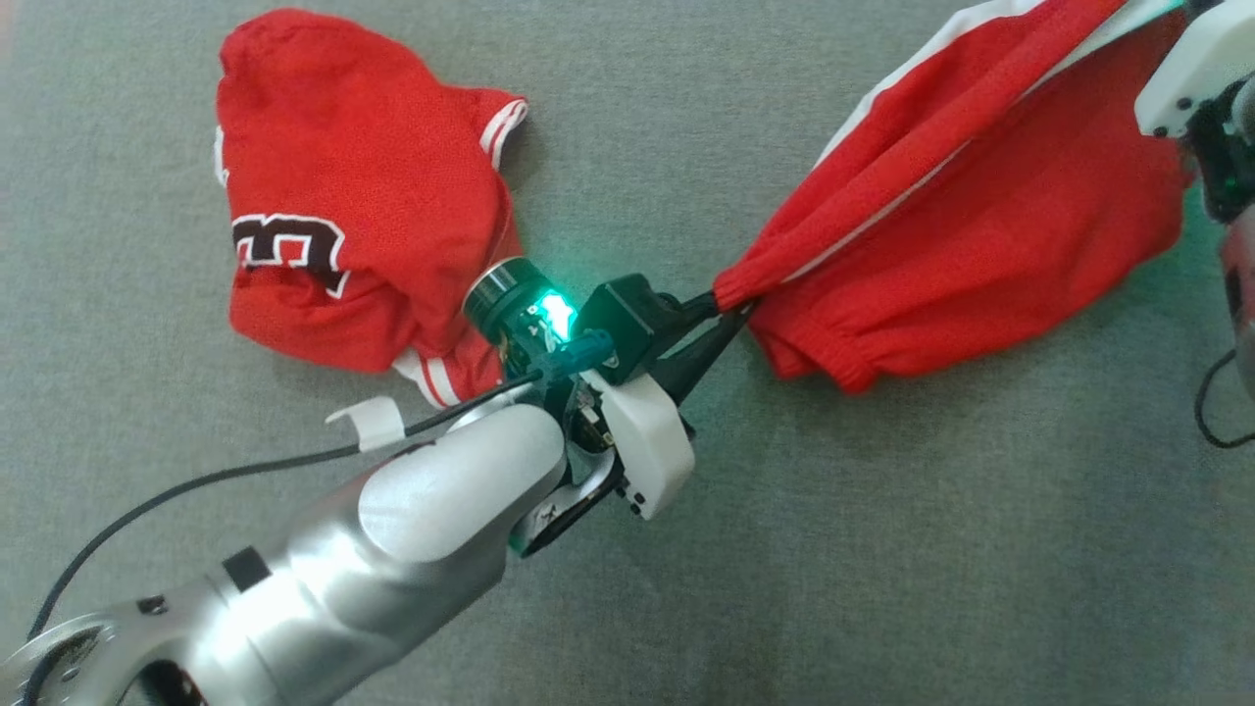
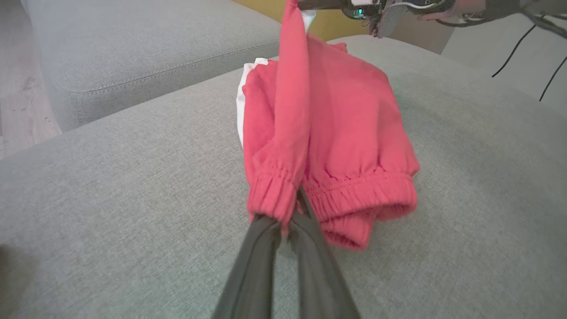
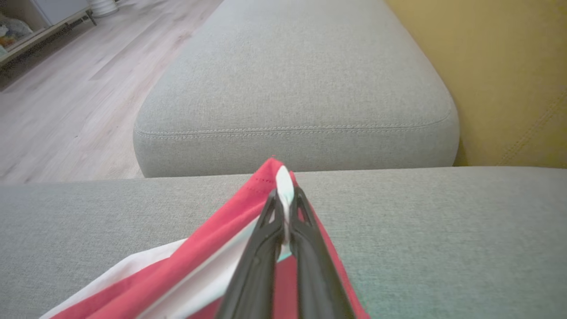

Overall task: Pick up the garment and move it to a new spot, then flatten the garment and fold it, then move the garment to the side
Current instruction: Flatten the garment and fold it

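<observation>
You're seeing the left forearm (image 1: 412, 529) shining silver and white, a black cable (image 1: 196, 482) running through a white clip (image 1: 371, 422), a green light (image 1: 557, 316) glowing behind the left gripper (image 1: 737, 309) and its 2 dark fingers (image 1: 711, 351).

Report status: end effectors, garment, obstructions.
Left end effector shut on shorts at elastic band. Right end effector shut on opposite edge. Shorts stretched between. Jersey apart, left.

Head view: high up, looking straight down on the grey sofa cushion (image 1: 882, 549), mid range. Left wrist view: low and close, looking along the left gripper (image 2: 288, 223) toward the right arm (image 2: 398, 6). Right wrist view: low and close, looking along the right gripper (image 3: 285, 201), facing the far cushion (image 3: 292, 88) and floor (image 3: 66, 110). All three share the red garment (image 1: 980, 226) and the cushion under it.
</observation>
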Available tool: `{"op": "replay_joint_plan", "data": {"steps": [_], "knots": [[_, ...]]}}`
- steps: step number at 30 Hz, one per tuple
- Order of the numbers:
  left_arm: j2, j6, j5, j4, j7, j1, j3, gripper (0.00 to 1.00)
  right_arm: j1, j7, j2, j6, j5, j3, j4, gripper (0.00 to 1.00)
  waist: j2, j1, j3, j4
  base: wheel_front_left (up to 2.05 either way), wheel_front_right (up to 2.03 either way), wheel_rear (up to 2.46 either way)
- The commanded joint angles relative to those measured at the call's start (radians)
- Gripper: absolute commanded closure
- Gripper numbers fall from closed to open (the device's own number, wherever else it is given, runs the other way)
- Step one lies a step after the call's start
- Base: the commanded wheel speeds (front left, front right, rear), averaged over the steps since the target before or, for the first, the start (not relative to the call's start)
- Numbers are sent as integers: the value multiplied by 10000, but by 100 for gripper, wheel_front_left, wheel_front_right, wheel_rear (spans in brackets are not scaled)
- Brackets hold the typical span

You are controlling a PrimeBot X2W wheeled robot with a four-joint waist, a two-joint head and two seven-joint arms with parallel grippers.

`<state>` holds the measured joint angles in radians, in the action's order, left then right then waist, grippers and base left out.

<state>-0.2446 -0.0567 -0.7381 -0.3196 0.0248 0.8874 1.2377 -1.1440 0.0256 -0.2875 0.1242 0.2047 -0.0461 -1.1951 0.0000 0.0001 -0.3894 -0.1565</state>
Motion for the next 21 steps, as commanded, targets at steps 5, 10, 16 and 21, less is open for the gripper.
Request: {"op": "replay_joint_plan", "data": {"steps": [5, 10, 16, 21], "knots": [[43, 70, 109, 63, -93, 470, -229, 100, -506, -126, 109, 65, -212, -121, -225, 100, 0, -1, -128, -183, 0, 0, 0], [78, -126, 122, -161, -163, 537, -324, 0, -627, -31, 41, 65, -231, 192, -593, 0, 0, -1, -144, -165, 0, 0, 0], [-68, -376, 42, -425, -374, 453, -531, 0, -808, -104, 257, 65, 176, 302, -661, 0, 0, -1, 127, 29, 0, 0, 0], [-231, -632, -85, -578, -608, 345, -796, 0, -799, -213, 273, 65, 728, 144, -429, 0, 0, -1, 638, 235, 0, 0, 0]]}}
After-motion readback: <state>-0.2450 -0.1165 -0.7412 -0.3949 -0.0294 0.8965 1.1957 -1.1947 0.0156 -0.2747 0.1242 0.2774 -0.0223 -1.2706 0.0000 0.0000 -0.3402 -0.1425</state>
